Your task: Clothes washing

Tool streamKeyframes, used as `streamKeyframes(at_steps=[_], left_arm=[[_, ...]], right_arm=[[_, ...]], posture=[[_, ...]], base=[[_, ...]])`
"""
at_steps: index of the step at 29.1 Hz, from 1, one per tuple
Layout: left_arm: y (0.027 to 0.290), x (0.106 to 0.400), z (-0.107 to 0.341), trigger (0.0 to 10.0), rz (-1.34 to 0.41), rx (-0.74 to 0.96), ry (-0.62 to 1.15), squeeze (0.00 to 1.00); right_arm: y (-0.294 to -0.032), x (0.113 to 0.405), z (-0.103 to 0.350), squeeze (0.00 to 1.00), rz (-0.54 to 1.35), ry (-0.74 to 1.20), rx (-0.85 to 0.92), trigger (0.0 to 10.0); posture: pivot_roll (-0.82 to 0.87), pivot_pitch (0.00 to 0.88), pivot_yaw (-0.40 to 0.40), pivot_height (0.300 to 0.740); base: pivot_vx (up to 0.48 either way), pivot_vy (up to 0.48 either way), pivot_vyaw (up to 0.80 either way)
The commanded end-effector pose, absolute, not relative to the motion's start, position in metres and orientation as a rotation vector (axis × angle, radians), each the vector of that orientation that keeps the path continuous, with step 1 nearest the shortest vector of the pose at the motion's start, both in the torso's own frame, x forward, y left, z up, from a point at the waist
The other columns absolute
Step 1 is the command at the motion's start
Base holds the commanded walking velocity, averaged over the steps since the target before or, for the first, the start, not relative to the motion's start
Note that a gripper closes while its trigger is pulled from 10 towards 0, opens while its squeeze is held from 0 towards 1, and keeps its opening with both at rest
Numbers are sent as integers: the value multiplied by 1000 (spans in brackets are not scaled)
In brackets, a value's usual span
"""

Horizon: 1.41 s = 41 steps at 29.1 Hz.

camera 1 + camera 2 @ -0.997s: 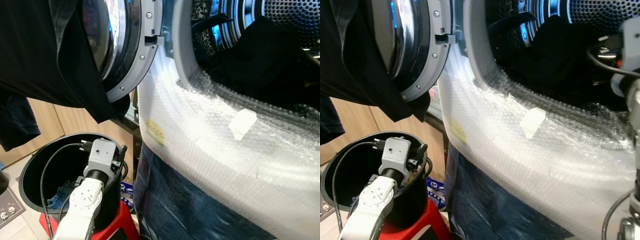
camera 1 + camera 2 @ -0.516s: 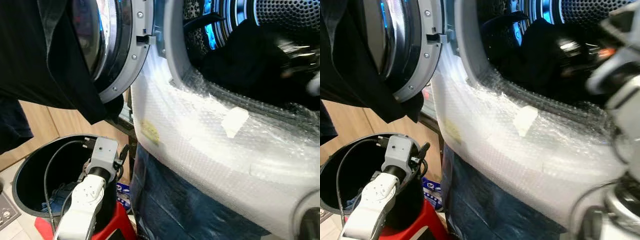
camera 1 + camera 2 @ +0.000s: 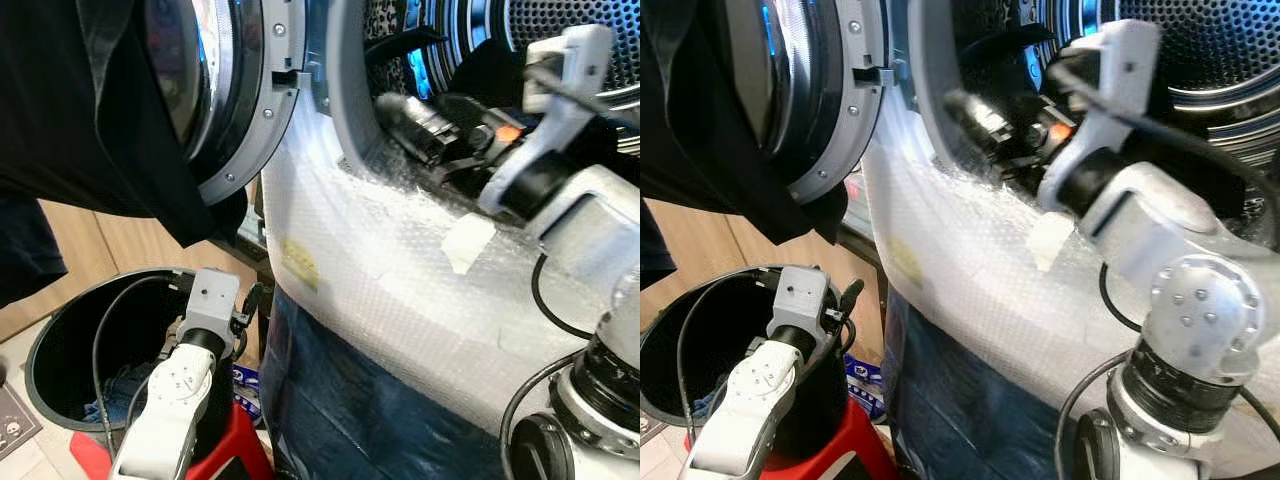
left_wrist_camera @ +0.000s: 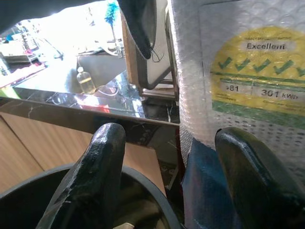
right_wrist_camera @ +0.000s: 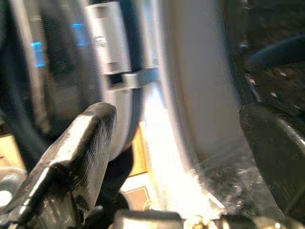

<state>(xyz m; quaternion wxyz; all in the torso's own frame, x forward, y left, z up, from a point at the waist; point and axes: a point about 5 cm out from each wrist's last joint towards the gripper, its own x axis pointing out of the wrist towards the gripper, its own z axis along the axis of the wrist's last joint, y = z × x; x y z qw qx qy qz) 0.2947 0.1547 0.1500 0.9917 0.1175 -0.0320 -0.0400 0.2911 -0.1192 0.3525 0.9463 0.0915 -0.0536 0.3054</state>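
Head views take in the washing machine, its front wrapped in bubble wrap, a yellow label and a pale tape patch stuck on the wrap. Its round door stands swung open to the robot's left, and a large black garment hangs over the door's outer side. Inside the perforated drum lies dark laundry, partly hidden by the arm. Below the door sits a black bin on something red, with blue clothing at its bottom.

From the right, the silver right arm reaches across the machine's front, and the right gripper sits at the lower lip of the drum opening, pointing towards the door hinge side. The left gripper hangs over the bin's far right rim, beside the machine's front corner.

Left wrist view adds what the head views miss: the label reads "Excellent" with green ticks, and past the machine there is a dark glossy counter carrying a small bottle. Its jaws stand wide apart and empty, one finger over the bin rim.

Right wrist view, blurred, shows the door hinge and grey door seal close up; those jaws also stand wide, holding nothing.
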Motion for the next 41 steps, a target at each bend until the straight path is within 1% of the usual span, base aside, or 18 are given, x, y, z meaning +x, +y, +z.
streamKeyframes(at_steps=[1,4,7,8,10,13,15,17,20,23,28,32,35,39,41], left_arm=[[151,296,150,10000,-87,232,-68,0],[150,295,149,10000,-85,228,-67,0],[149,294,149,10000,-83,226,-65,0],[148,294,148,10000,-83,223,-64,0],[148,293,148,10000,-83,220,-62,0],[148,293,148,10000,-76,215,-60,0],[149,292,147,10000,-73,215,-58,0],[149,291,146,10000,-69,216,-55,0],[150,291,146,10000,-59,210,-51,0],[149,289,147,10000,-58,204,-50,0],[153,286,143,10000,-34,201,-28,0],[154,284,143,10000,-33,207,-24,0],[155,286,144,10000,-36,216,-19,0],[155,287,144,10000,-36,222,-12,0],[156,287,144,10000,-37,224,-10,0]], right_arm=[[-119,296,358,0,580,-114,192,10000],[-113,306,356,0,541,-77,186,10000],[-112,316,356,0,484,-72,179,10000],[-118,327,359,0,358,-91,154,10000],[-126,334,364,0,246,-123,51,10000],[-134,342,370,0,210,-111,80,10000],[-143,351,371,0,153,-89,104,10000],[-146,355,371,0,122,-74,124,10000],[-150,362,374,0,90,-81,106,10000],[-159,375,376,0,71,-63,105,10000],[-158,389,367,0,119,40,277,10000],[-162,402,364,0,97,51,267,10000],[-174,413,369,0,43,39,272,10000],[-191,416,371,0,-40,13,247,10000],[-193,416,371,0,-54,7,245,10000]], posture=[[33,47,-104,740],[32,50,-108,740],[32,49,-109,740],[39,49,-107,740],[37,48,-107,740],[35,48,-109,740],[28,48,-110,740],[32,48,-112,740],[30,52,-113,740],[40,51,-113,740],[53,34,-108,740],[69,13,-102,740],[75,20,-99,740],[85,19,-95,740],[86,18,-94,740]], base=[[0,0,0],[0,0,0],[0,0,0],[0,0,0],[0,0,0],[0,0,0],[0,0,0],[0,0,0],[0,0,0],[0,0,0],[0,0,0],[0,0,0],[0,0,0],[0,0,0],[0,0,0]])
